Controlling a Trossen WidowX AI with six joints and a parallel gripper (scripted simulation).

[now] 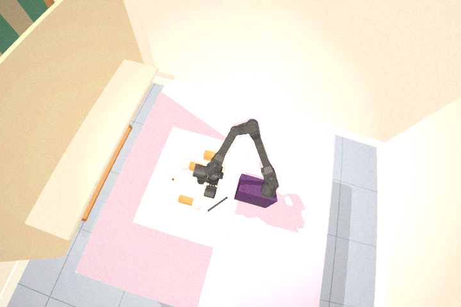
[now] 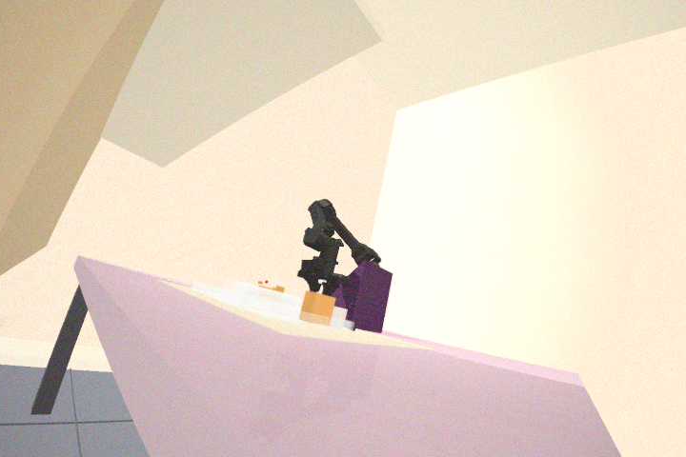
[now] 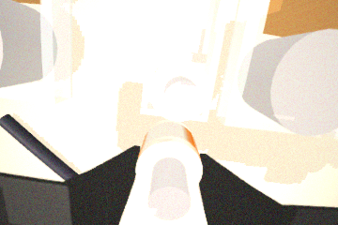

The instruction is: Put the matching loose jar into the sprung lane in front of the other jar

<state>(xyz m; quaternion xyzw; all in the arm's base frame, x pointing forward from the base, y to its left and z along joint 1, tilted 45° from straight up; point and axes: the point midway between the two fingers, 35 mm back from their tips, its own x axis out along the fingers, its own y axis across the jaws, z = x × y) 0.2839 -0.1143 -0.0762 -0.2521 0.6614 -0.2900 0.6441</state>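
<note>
The dark arm (image 1: 238,139) rises from its purple base block (image 1: 249,193), bends at the elbow and reaches back down over the white mat (image 1: 158,217) on the pink table (image 2: 354,398). Its pincer (image 3: 169,187) is closed on a small jar (image 3: 169,161) with an orange band and a pale cap; from the wrist camera the jar stands between the two dark fingers, cap toward the lens, held off the mat.

Straight ahead of the held jar, farther along the mat, a pale rounded shape (image 3: 180,85) sits inside a washed-out white channel; the glare makes it hard to tell just what it is. To either side lie bigger grey cylinders, one at the left edge (image 3: 17,44) and one at the right (image 3: 294,80), the right one with an orange block behind it. A thin dark rod (image 3: 33,145) lies slanted on the mat near the left finger.

From above, the wrist (image 1: 207,173) hangs over the middle of the mat. Beside it are three orange-and-white pieces: one at the back (image 1: 209,155), one just to its left (image 1: 189,165), and one nearer the front (image 1: 186,199). The rod (image 1: 217,203) lies between that front piece and the purple block. A tiny red dot (image 1: 173,179) marks the mat to the left.

From the low side view, the arm (image 2: 322,248) stoops over the mat behind an orange block (image 2: 316,307).
</note>
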